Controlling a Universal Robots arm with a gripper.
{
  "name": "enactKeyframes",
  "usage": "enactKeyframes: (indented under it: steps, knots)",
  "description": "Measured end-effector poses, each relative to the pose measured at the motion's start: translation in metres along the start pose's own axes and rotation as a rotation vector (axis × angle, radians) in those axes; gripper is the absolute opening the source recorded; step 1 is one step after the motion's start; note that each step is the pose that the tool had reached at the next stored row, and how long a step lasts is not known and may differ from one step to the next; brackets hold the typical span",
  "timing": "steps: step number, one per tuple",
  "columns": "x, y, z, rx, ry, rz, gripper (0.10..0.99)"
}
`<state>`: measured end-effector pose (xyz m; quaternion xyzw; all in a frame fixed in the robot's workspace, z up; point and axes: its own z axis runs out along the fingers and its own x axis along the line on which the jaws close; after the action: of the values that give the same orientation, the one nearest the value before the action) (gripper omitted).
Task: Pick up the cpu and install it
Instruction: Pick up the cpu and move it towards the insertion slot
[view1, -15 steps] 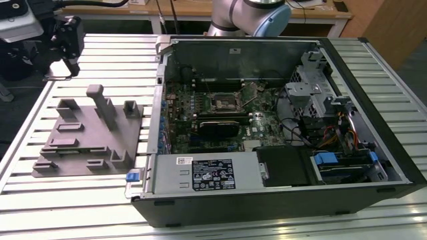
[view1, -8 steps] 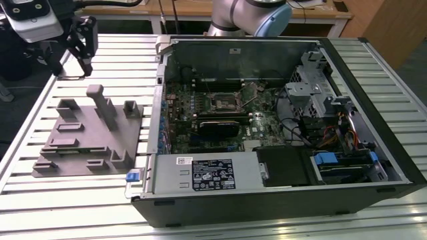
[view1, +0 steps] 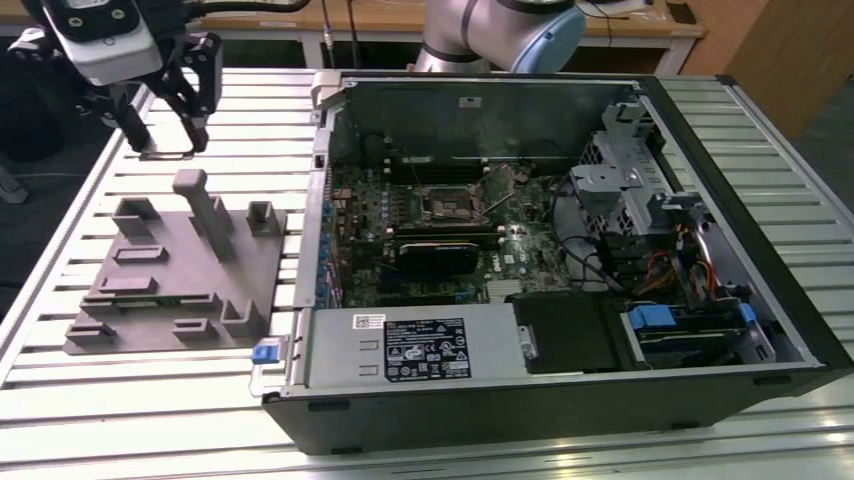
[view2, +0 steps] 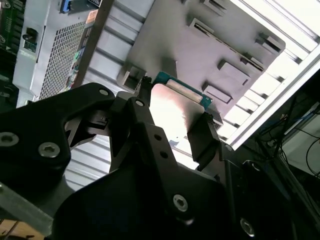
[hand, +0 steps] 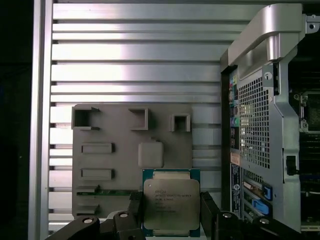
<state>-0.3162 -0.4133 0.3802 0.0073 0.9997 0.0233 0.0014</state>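
The cpu (hand: 171, 205) is a flat square chip with a pale metal top and a green rim. It sits between the two black fingers of my gripper (hand: 172, 211), which is shut on its opposite edges. The second wrist view shows the same grip, with the cpu (view2: 175, 112) bright between the gripper's (view2: 175, 116) fingers. In the exterior view my gripper (view1: 167, 140) hangs at the far left, holding the cpu (view1: 167, 154) clear of the table. The black motherboard socket (view1: 447, 203) lies inside the open computer case, well to the exterior view's right of my gripper.
A grey fixture plate (view1: 174, 270) with raised blocks lies on the slatted metal table (view1: 134, 400), left of the open computer case (view1: 561, 250). The case's metal wall (hand: 260, 115) stands close beside the fixture (hand: 115, 165). Drive bays and cables fill the case's right side.
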Motion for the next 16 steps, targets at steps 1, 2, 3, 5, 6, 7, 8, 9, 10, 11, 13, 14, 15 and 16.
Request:
enactKeyframes:
  steps: [1,2,3,5,6,7,8,9,10,11,13,14,15,16]
  knots:
    - [-0.0025,0.0000,0.0000,0.000,0.0000,0.000,0.541]
    - [-0.0050,0.0001,0.0001,0.000,-0.0001,0.000,0.541]
    - [-0.0076,0.0001,0.0001,0.000,-0.0001,0.000,0.541]
    - [-0.0127,0.0002,0.0001,0.000,-0.0001,0.000,0.541]
    - [-0.0150,0.0002,0.0001,0.000,0.0000,0.000,0.541]
    - [-0.0175,0.0003,0.0001,0.000,-0.0001,0.000,0.541]
    - [-0.0199,0.0003,0.0001,0.000,0.0000,0.000,0.541]
    - [-0.0227,0.0003,0.0001,0.000,0.0000,0.000,0.541]
    - [-0.0252,0.0004,0.0001,0.000,0.0000,0.000,0.541]
    - [-0.0278,0.0004,0.0002,0.000,-0.0001,0.000,0.541]
    - [-0.0330,0.0005,0.0002,0.000,-0.0001,0.000,0.541]
    - [-0.0357,0.0005,0.0002,0.000,-0.0001,0.000,0.541]
    - [-0.0388,0.0006,0.0002,0.000,-0.0001,0.000,0.541]
    - [-0.0415,0.0006,0.0002,0.000,0.0000,0.000,0.541]
